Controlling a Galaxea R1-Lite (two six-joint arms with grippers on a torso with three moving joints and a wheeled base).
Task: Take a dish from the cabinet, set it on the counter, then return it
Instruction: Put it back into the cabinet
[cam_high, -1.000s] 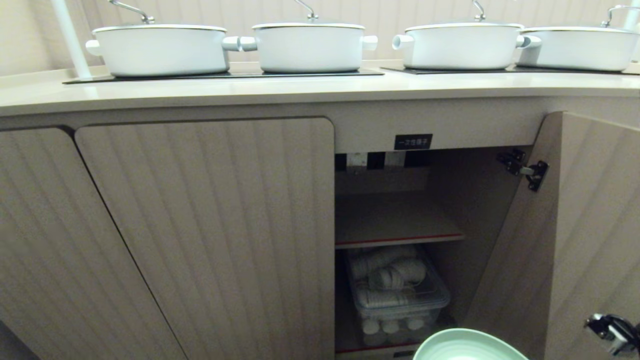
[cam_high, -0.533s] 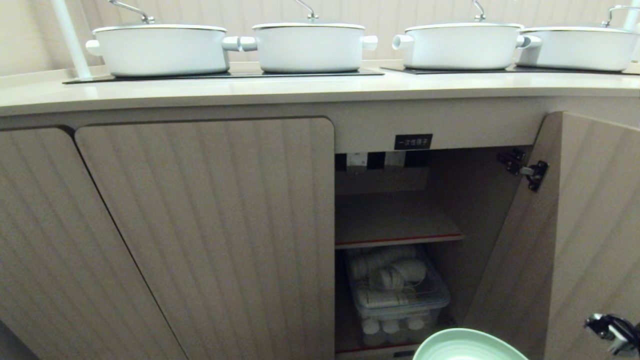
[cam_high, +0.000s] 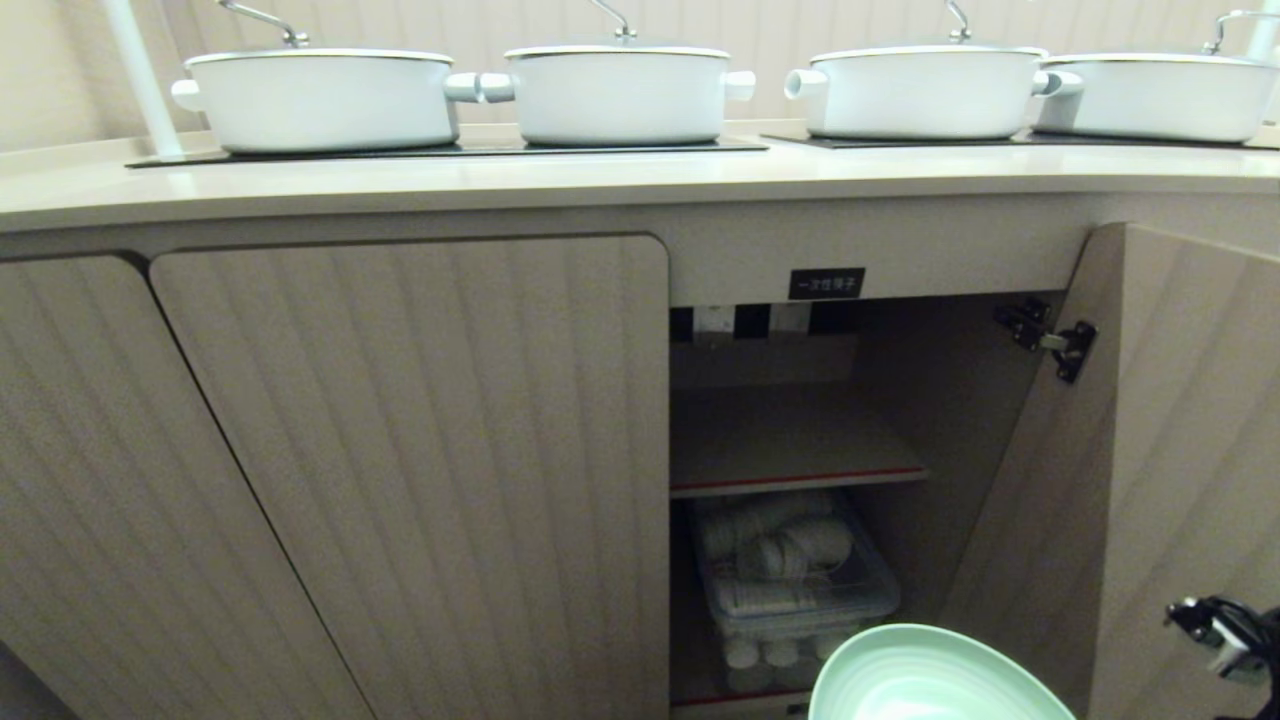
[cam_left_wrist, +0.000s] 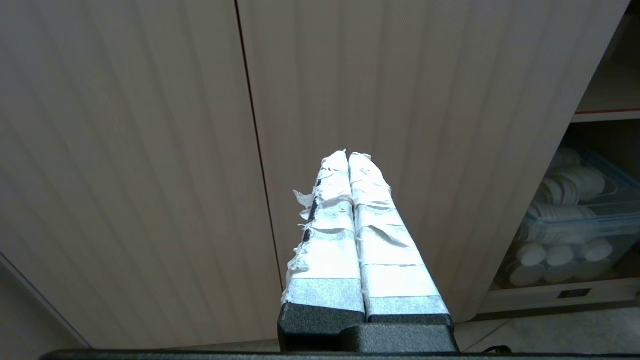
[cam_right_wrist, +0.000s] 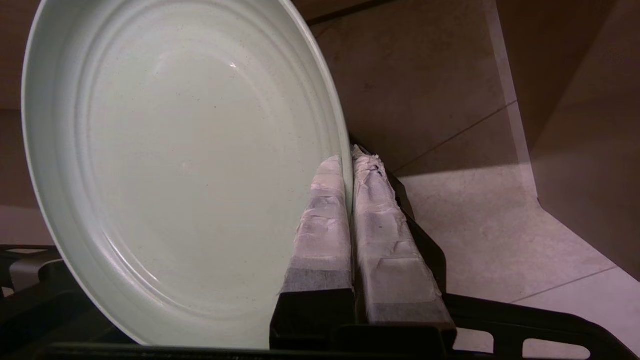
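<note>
As it is clamped by its rim in the right claw (cam_right_wrist: 348, 165), the mint-green dish (cam_high: 935, 680) is seen higher now, below the open cabinet (cam_high: 790, 440); a lift toward the worktop (cam_high: 600, 180) is suggested. Clenched and empty, the left claw (cam_left_wrist: 348, 156) is parked.

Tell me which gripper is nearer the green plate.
Right. The right gripper is clamped on the green plate at its rim; the left gripper is shut, empty, facing a closed cabinet door.

Four white pots (cam_high: 620, 92) on counter (cam_high: 600, 180)
</note>
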